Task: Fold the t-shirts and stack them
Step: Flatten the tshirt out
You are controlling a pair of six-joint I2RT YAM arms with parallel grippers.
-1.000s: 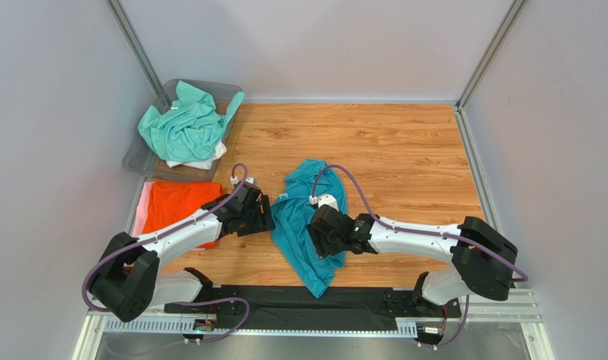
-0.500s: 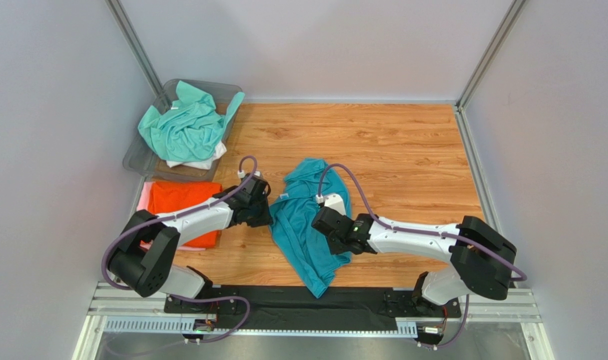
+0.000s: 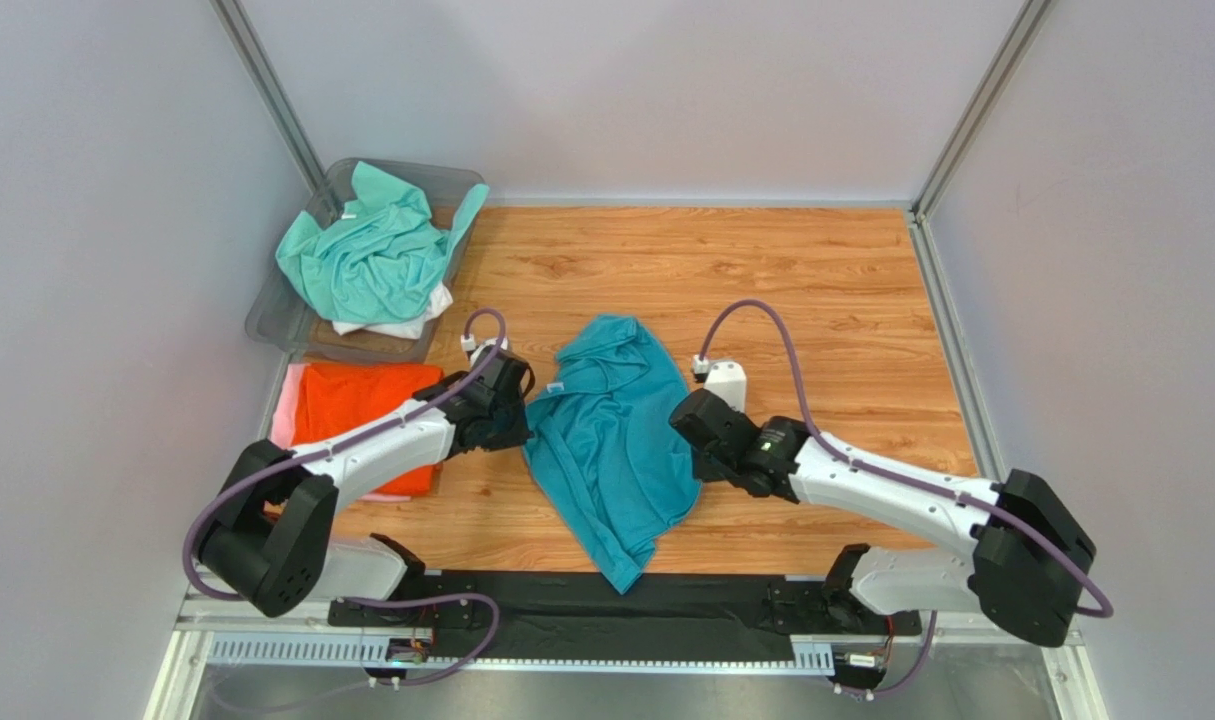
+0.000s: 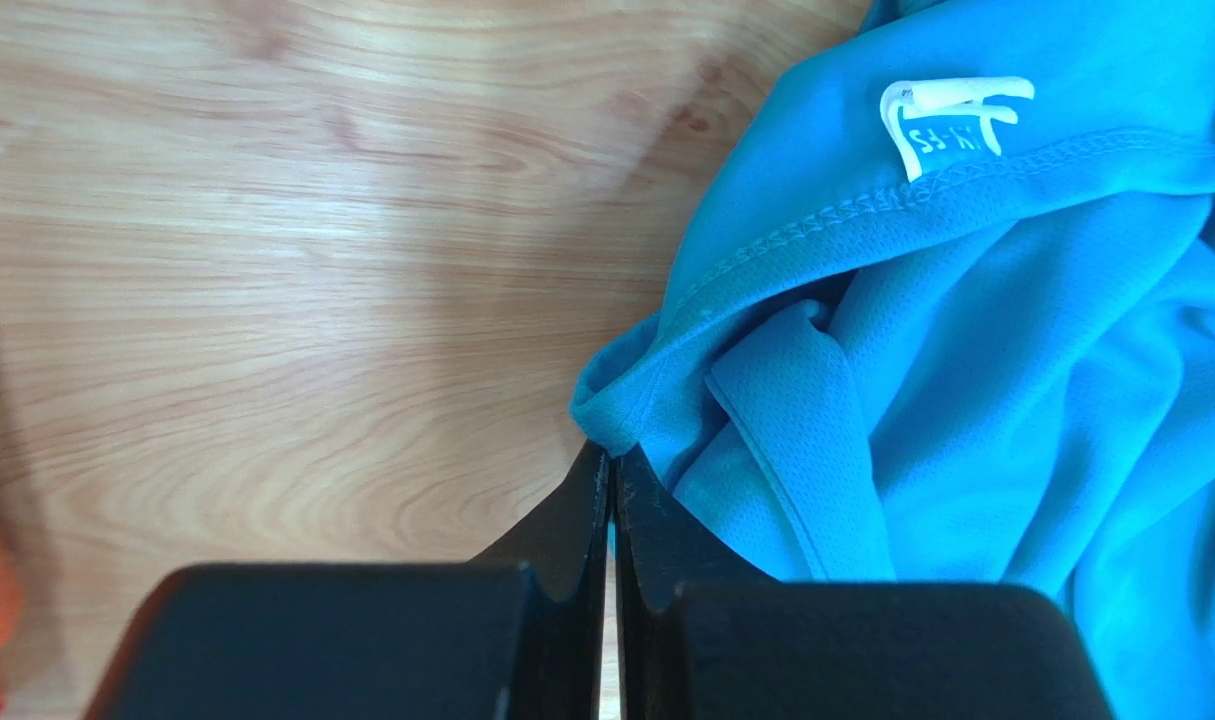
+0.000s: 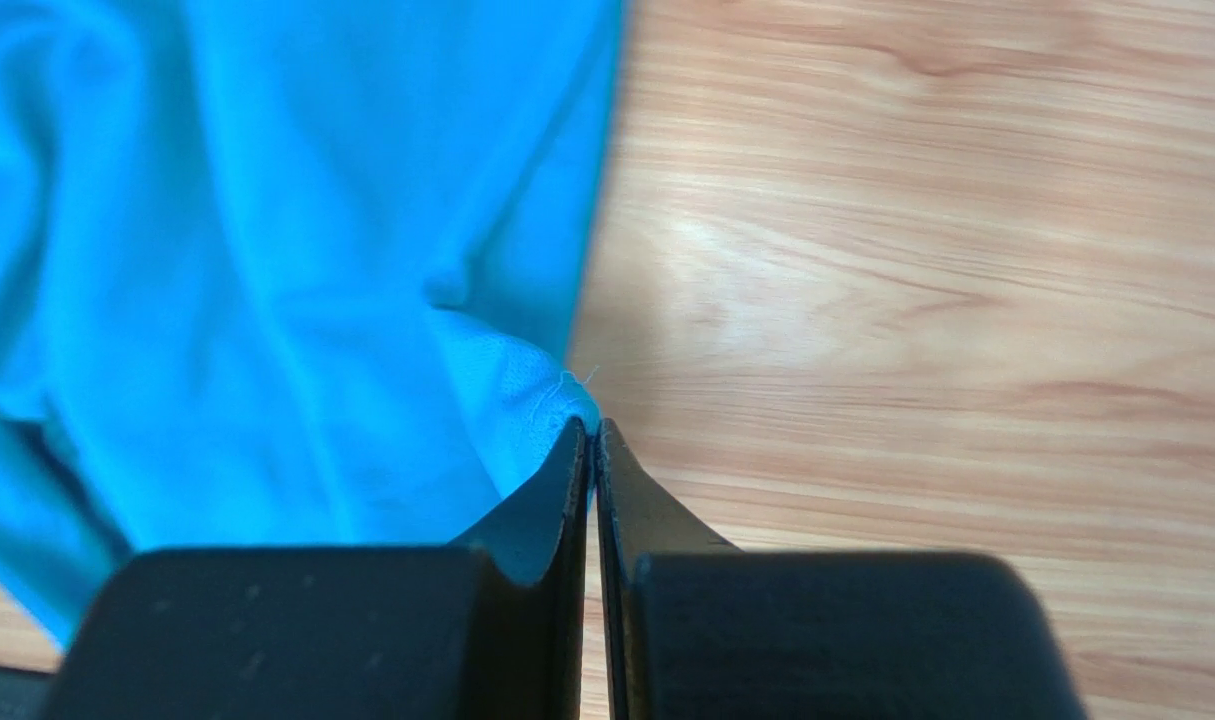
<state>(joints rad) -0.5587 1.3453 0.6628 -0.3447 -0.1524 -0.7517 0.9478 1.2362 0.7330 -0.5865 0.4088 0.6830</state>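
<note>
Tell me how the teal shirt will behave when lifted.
Likely floppy: the teal shirt lies rumpled in soft folds, so it should sag between the left claw and right claw. Probably light; its mesh looks thin.

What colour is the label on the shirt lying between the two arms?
White; the label on the teal-blue shirt shows best in the left wrist view.

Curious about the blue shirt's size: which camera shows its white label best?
The left wrist view: the white label is close and sharp on the teal-blue shirt. The top view shows a white speck; the right wrist view misses it.
</note>
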